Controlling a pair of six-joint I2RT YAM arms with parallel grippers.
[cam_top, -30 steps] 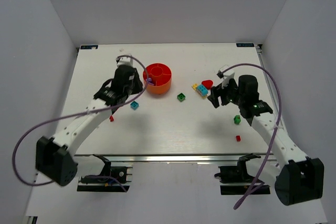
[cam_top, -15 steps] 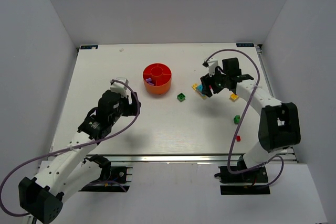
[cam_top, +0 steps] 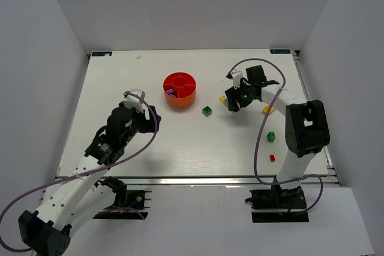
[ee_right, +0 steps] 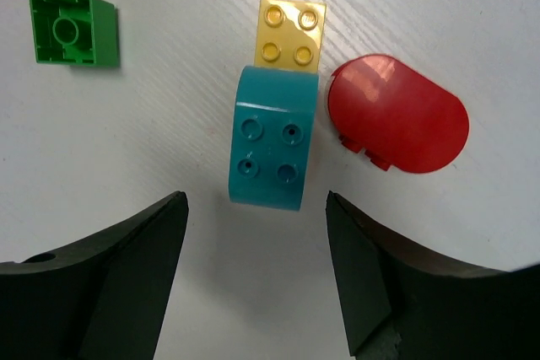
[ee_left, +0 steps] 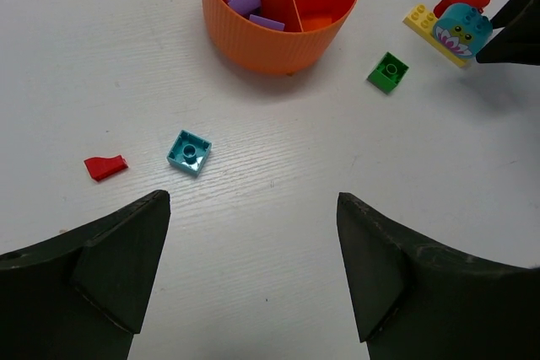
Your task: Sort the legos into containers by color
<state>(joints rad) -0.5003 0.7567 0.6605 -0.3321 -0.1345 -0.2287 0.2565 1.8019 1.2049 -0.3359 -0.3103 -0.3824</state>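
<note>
The round red-orange bowl (cam_top: pixel 180 98) is seen standing on the white bench (cam_top: pixel 114 76), towards the far side and a little left of centre. Two purple bricks (ee_left: pixel 250 9) are found together in one of its wedge compartments, beside the central cup. The left claw (ee_left: pixel 251 208) is held above the bench on the near side of the bowl, its jaws spread wide with nothing between them. Below it, a flat cyan brick (ee_left: pixel 189 153) and a small red piece (ee_left: pixel 105 167) are seen lying near each other on the bench, well apart from the bowl. A green brick (ee_left: pixel 389 72) is placed to the right of the bowl, between it and a stuck-together cluster. That cluster is made up of a curved cyan brick (ee_right: pixel 272 145) set on a yellow plate (ee_right: pixel 291 35), and a red rounded piece (ee_right: pixel 396 114) is seen just beside it, touching or nearly so. The right claw (ee_right: pixel 255 218) is poised over this cluster with its jaws apart, one finger to each side of the cyan brick, and nothing is gripped; whether the fingers reach the bench cannot be told. Further right on the bench, another green brick (cam_top: pixel 270 136), a tiny red brick (cam_top: pixel 272 157) and a yellow brick (cam_top: pixel 268 110) are scattered, well apart from the bowl.
</note>
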